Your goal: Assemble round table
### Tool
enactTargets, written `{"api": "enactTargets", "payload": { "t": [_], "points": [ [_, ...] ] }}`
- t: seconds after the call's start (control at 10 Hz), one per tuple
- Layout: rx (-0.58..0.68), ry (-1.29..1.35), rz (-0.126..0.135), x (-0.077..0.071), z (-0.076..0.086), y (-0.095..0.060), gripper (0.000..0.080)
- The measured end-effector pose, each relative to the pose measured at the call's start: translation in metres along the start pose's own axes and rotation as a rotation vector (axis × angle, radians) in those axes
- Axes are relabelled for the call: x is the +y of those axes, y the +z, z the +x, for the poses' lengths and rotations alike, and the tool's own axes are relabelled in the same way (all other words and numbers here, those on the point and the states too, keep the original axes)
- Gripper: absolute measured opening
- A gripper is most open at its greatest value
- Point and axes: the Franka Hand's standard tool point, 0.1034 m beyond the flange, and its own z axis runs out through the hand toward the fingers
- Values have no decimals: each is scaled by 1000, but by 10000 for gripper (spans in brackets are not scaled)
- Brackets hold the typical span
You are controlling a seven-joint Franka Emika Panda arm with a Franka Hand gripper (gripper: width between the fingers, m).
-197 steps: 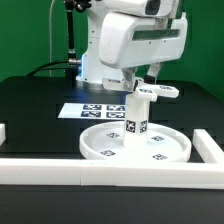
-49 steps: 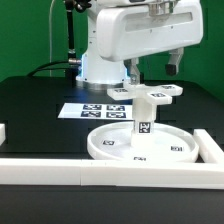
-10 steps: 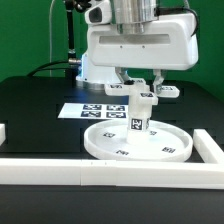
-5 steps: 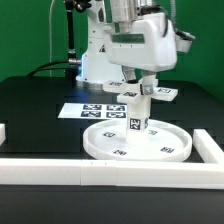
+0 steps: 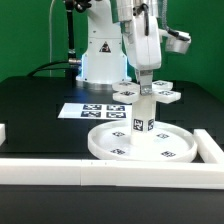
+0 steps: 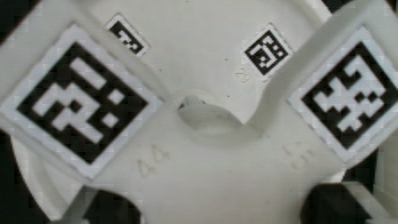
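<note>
The large round disc (image 5: pixel 120 150) lies flat on the black table near the front rail. The short leg (image 5: pixel 141 117) stands upright at the disc's middle. The cross-shaped base (image 5: pixel 166 96) sits on top of the leg, its tagged lobes spreading to both sides. My gripper (image 5: pixel 146 84) comes straight down onto the base and is shut on it. In the wrist view the base (image 6: pixel 214 70) fills the picture with its centre hole and several tags. My dark fingertips (image 6: pixel 111 205) flank the base's middle, and my gripper (image 6: pixel 222 205) is closed on it.
The marker board (image 5: pixel 92 110) lies behind the disc at the exterior view's left. White border rails run along the front (image 5: pixel 60 170), at the exterior view's right (image 5: pixel 211 148) and at its left (image 5: pixel 3 132). The arm's base (image 5: pixel 100 55) stands at the back.
My wrist has turned about the vertical over the last second, and the cross-shaped base has turned with it on the leg. The disc has shifted slightly to the exterior view's right.
</note>
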Motion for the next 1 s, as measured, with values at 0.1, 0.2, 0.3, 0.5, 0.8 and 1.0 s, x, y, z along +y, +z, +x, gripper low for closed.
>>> {"api": "enactTargets", "payload": {
  "t": [0.1,0.2,0.3,0.5,0.8,1.0],
  "points": [
    [-1,52,3,0,0,0,449],
    [-2,96,6,-1,0,0,449],
    [-11,260,29,-3,2,-1,449],
    [-23,508,82,-5,3,-2,449],
    [-32,718,136,-6,3,-2,449],
    [-38,747,142,-7,3,-2,449]
  ]
}}
